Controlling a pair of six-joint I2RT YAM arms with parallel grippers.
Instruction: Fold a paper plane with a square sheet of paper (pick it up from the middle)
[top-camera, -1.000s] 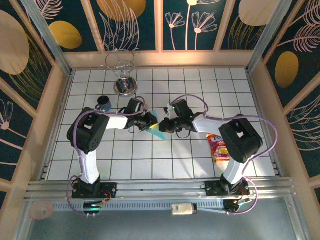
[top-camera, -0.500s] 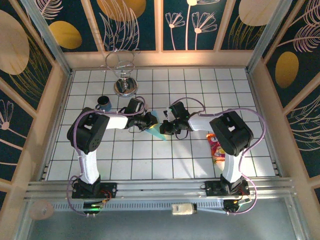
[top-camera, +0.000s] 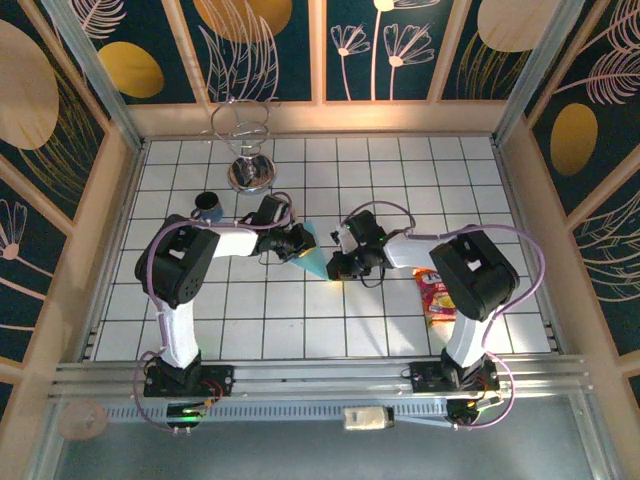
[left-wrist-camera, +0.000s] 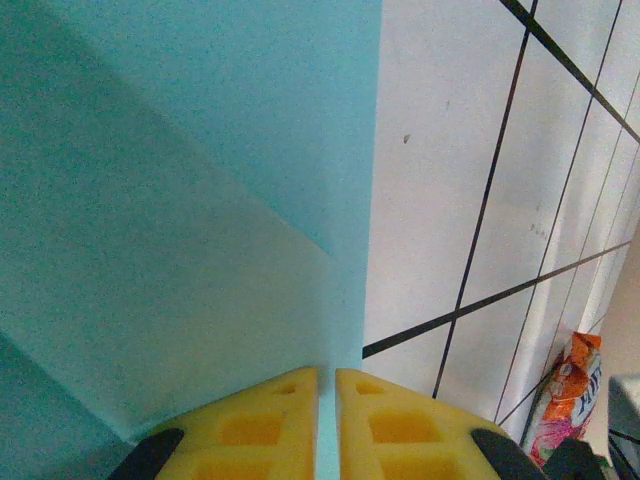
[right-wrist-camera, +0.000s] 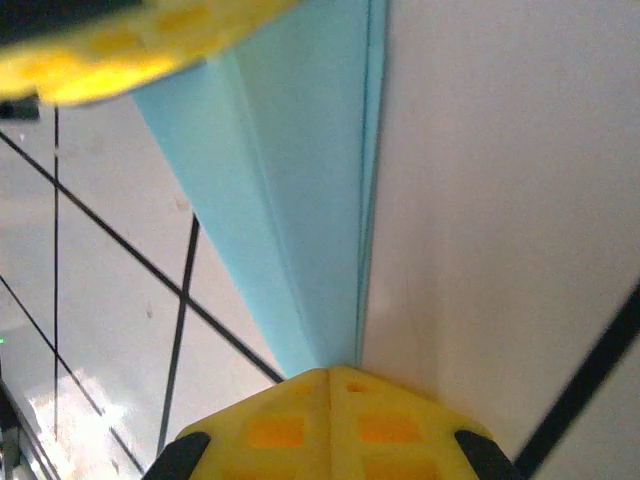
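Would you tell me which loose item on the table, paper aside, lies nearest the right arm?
The snack packet, orange-red, lying right beside the right arm; the cup and wire stand sit over by the left arm.

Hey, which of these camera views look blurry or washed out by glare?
Right wrist: a yellow finger at top left is out of focus, and the tiles at bottom left glare white. Left wrist: the paper plane is sharp but darker toward lower left. Top external: evenly lit, in focus.
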